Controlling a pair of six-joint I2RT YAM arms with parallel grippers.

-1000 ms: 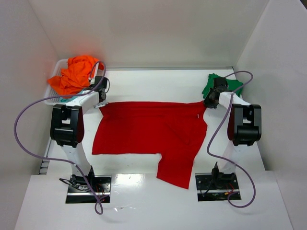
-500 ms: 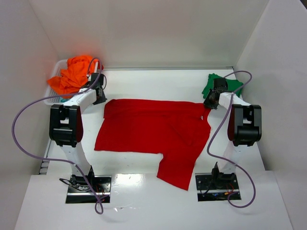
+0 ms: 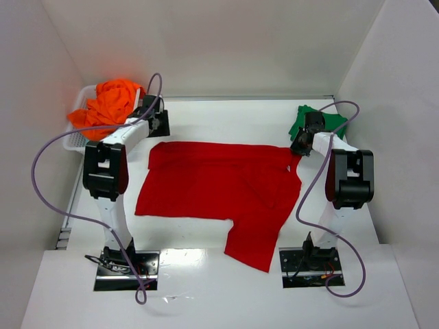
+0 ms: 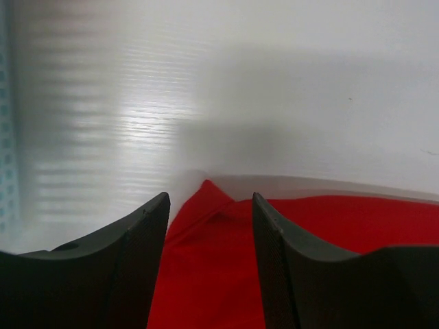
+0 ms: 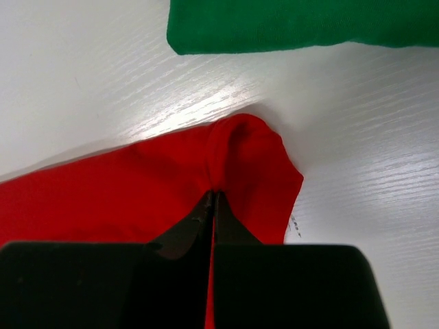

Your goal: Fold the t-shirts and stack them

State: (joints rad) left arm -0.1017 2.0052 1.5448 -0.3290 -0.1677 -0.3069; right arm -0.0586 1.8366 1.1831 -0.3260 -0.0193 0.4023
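Note:
A large red t-shirt (image 3: 219, 188) lies spread across the middle of the table, one sleeve trailing toward the near edge. My left gripper (image 3: 159, 125) hovers open just beyond its far left corner, holding nothing. In the left wrist view the dark fingers (image 4: 137, 260) stand apart over that corner of the red t-shirt (image 4: 219, 247). My right gripper (image 3: 299, 147) is shut on the far right corner, and in the right wrist view the red cloth (image 5: 123, 185) bunches at the closed tips (image 5: 212, 195). A folded green t-shirt (image 5: 302, 24) lies just beyond.
A white lattice basket (image 3: 74, 140) at the far left holds a crumpled orange t-shirt (image 3: 110, 106). The green t-shirt (image 3: 321, 118) sits at the far right near the side wall. White walls close the table on three sides.
My left gripper has opened and let go of the red shirt's far left corner, then moved to just beyond it. That corner now lies flat. The right arm has not moved.

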